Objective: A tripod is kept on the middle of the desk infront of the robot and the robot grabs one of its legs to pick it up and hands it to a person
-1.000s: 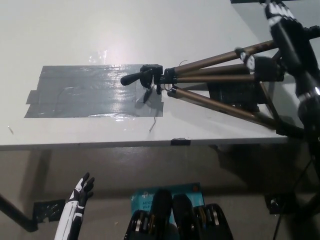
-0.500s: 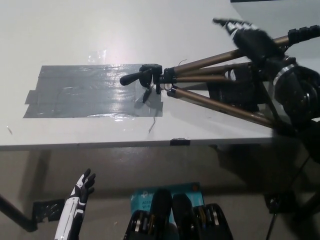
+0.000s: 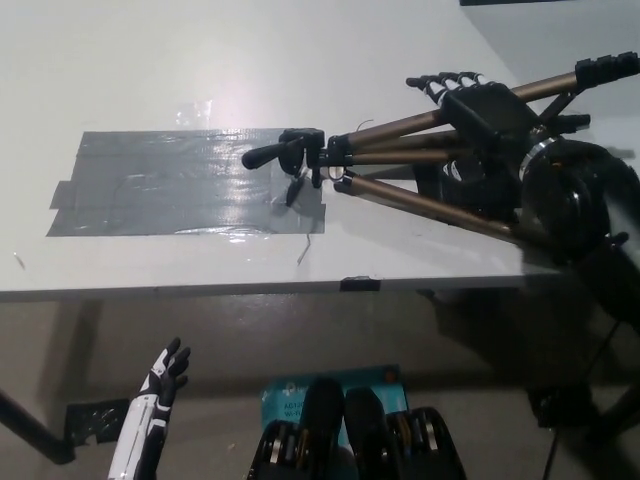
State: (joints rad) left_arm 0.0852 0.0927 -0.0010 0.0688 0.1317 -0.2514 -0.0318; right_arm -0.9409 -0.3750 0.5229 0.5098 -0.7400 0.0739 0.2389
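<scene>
**Black hand spread above the tripod's legs, tripod lying flat on the desk**

The wide white desk (image 3: 140,60) fills the upper part of the head view, with its front edge running across the middle. A large rectangular patch of dark grey glossy tape (image 3: 160,185) is stuck to the desktop and serves as the landmark here.

The bronze-legged tripod with a black head (image 3: 400,157) lies on its side on the desk. Its head and handle rest on the right end of the tape patch. Its legs fan out to the right of the patch and reach toward the picture's right edge.

The black right hand (image 3: 485,108) is to the right of the tape patch, over the tripod's upper legs. Its fingers are stretched out and apart, pointing back toward the patch, and they are closed around nothing. Whether the palm touches a leg cannot be told.

Below the tape patch, on the floor under the desk, lies a flat blue thing with white print (image 3: 300,392); what it is cannot be made out.

The white left hand (image 3: 166,374) rests below the tape patch, lower than the desk's front edge, with its fingers loose and apart and holding nothing.

A small black piece (image 3: 360,284) sits on the desk's front edge, below the right end of the patch.
</scene>
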